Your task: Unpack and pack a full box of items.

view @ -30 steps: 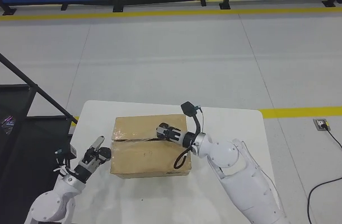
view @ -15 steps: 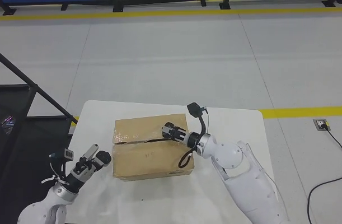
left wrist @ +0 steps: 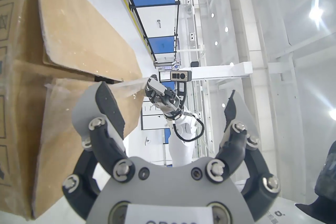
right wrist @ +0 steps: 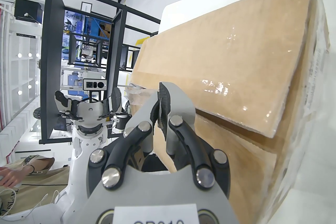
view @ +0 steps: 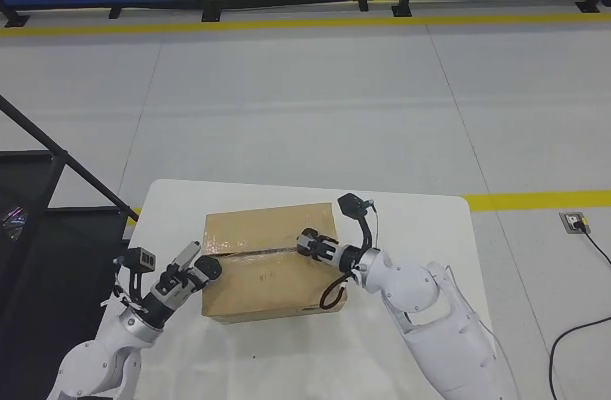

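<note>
Left gripper has advanced to the box end, jaws apart. Right gripper, pinched together, sits nearer on the lengthwise seam.

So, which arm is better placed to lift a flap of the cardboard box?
Probably left: the left gripper is open at the end of the cardboard box, beside its seam, while the right gripper is shut on top of the box.

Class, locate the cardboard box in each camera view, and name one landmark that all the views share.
Top view: cardboard box in the middle of the white table.
Left wrist view: alongside the open left gripper.
Right wrist view: just beyond the shut right gripper.
Shared landmark: the seam between the box's top flaps.
</note>
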You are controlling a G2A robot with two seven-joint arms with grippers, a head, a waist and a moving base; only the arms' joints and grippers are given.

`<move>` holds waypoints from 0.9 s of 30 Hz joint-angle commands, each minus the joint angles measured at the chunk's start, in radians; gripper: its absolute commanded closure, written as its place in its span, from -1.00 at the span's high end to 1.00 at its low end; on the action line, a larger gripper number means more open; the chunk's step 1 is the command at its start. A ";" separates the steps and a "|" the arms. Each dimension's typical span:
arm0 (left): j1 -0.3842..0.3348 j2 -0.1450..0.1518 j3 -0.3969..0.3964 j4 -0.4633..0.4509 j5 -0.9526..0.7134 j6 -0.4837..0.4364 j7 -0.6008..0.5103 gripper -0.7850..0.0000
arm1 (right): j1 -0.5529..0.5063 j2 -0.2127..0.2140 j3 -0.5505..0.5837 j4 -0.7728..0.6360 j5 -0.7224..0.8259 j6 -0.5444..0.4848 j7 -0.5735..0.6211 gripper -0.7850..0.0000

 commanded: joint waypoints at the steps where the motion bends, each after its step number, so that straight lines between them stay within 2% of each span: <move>1: -0.021 -0.001 0.019 0.017 0.002 0.009 0.013 1.00 | -0.006 0.002 0.000 -0.006 -0.007 0.008 0.001 -1.00; 10: -0.061 -0.002 0.049 0.057 0.007 0.019 0.031 1.00 | -0.008 0.005 -0.013 -0.016 -0.055 0.064 0.004 -1.00; 13: -0.067 -0.001 0.054 0.063 0.008 0.024 0.033 1.00 | -0.005 0.004 -0.016 -0.012 -0.055 0.073 0.004 -0.40; 16: -0.075 -0.001 0.060 0.071 0.008 0.031 0.038 1.00 | -0.005 0.005 -0.015 -0.015 -0.058 0.078 0.000 -0.24; 27: -0.108 -0.001 0.081 0.105 0.006 0.048 0.053 1.00 | -0.023 0.012 0.000 -0.049 -0.072 0.092 -0.006 -0.11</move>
